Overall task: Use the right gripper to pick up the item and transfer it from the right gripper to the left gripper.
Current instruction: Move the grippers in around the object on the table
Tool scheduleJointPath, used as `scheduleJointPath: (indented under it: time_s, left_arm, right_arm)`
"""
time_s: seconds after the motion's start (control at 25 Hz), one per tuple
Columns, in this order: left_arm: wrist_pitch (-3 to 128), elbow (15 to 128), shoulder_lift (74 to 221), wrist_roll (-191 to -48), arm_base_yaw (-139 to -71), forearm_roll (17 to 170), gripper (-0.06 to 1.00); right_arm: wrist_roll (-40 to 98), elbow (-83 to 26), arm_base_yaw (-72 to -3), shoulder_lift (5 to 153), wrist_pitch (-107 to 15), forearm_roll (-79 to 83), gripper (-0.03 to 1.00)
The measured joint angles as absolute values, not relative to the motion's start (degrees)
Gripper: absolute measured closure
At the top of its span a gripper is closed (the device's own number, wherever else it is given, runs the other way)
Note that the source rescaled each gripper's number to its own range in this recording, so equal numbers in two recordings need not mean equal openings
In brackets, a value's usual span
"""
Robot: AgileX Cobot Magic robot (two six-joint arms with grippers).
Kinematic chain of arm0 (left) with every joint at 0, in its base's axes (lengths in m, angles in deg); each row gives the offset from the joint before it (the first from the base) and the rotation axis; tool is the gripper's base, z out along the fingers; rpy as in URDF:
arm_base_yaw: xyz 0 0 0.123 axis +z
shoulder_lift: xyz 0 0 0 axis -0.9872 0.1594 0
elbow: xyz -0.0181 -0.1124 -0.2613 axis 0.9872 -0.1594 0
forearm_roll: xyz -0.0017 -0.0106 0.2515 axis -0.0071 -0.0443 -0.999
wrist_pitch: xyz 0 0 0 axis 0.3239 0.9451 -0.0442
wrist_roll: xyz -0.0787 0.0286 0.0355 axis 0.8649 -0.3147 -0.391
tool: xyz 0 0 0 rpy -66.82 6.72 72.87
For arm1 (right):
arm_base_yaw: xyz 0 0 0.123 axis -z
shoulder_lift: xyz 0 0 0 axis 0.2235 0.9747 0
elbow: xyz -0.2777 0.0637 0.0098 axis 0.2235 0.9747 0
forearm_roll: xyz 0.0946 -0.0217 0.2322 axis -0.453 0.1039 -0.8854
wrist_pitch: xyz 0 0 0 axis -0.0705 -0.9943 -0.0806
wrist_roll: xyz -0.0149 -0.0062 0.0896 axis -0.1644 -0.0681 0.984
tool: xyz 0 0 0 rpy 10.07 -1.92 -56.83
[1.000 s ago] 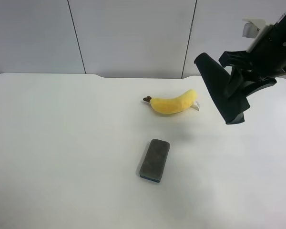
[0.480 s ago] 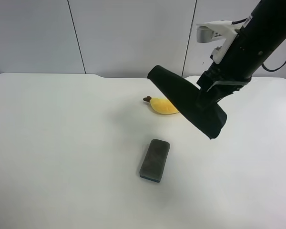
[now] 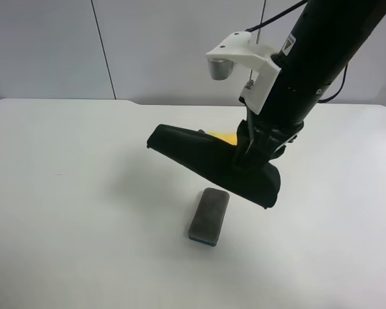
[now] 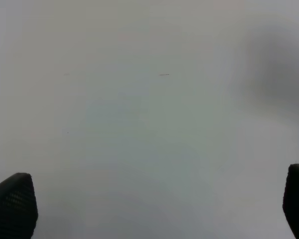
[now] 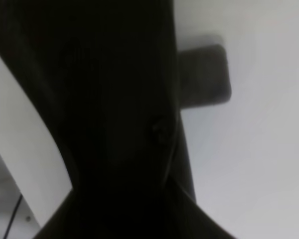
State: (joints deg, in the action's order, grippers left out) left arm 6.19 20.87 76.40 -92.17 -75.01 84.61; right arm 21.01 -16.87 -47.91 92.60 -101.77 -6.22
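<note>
Over the middle of the table [image 3: 83, 193], the right pincer [image 3: 164, 145] has swung in from the right and now hangs just above the dark block [image 3: 209, 216], which lies flat and untouched. A banana [image 3: 226, 138] is mostly hidden behind it. That pincer is clenched on a long black thing, likely the item. The left pincer [image 4: 149, 204] gapes, empty.

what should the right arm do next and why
Probably carry the held black item to the left gripper to hand it over. The right gripper hangs above the table, and its wrist view shows the item in its grip. The left gripper is open.
</note>
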Motion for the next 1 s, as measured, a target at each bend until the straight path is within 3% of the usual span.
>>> scheduleJointPath:
  time_s: [0.36,0.68,1.0]
  left_arm:
    - [6.19,20.87,76.40,-92.17,-75.01,84.61,-0.06]
    - [6.19,20.87,77.12,-92.17,-75.01,84.86,-0.06]
    - [4.74,26.12,91.51,-91.14,-75.01,98.60,-0.06]
  right_arm:
    - [15.73,-16.87,-52.89,92.60,-97.85,-4.23,0.95]
    - [7.69,-16.87,-53.15,92.60,-94.20,-5.75,0.96]
    - [4.61,-16.87,-53.15,92.60,-92.27,-7.04,0.96]
